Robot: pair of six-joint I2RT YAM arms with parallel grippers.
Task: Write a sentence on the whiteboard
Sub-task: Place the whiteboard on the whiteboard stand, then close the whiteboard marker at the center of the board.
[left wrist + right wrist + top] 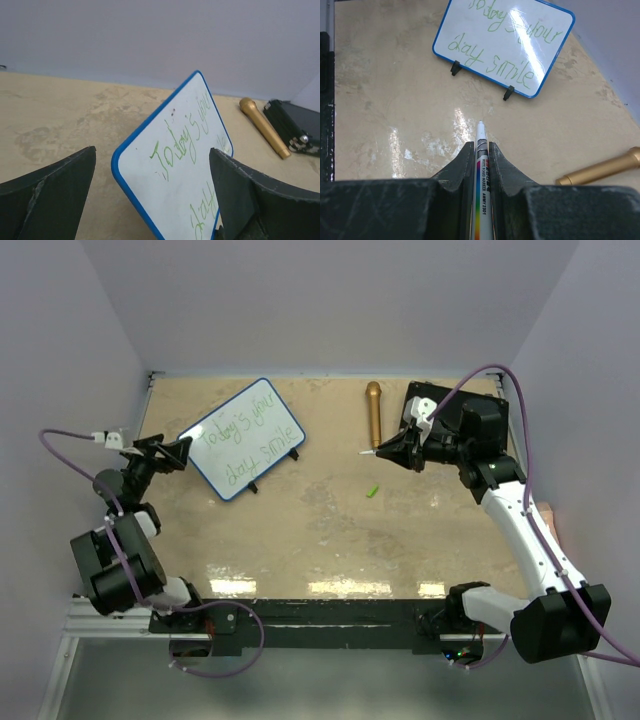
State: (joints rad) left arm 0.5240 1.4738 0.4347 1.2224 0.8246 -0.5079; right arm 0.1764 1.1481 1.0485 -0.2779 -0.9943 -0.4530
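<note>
Two robot arms are bolted at the bottom edge of a sandy-coloured table (330, 540).

At the left of the overhead view, the left hand (183, 453) is spread wide and grips nothing. In its wrist view, its two dark fingers stand well apart on either side of the nearest corner of the whiteboard (243, 438), and neither can be seen touching it. This suits letting the board go rather than steadying it.

At the right of the frame, the right hand (395, 450) is clamped shut on a marker (482, 185). The pen lies along the slot between the fingers with its white tip poking out in front, so the hand can use it like a pencil. The tip is held above bare table, well apart from the board.

A small green piece, probably the pen's cap (372, 491), lies alone near the middle of the table.

The whiteboard is at the upper left of the table. It is blue-rimmed, angled, and propped on two black clips at its lower edge. It reads "Today's your day smile" in green, so the sentence looks finished.

Farthest back, near the rear wall, are a gold microphone (373, 412) and a black case (292, 125), both clear of the work.
</note>
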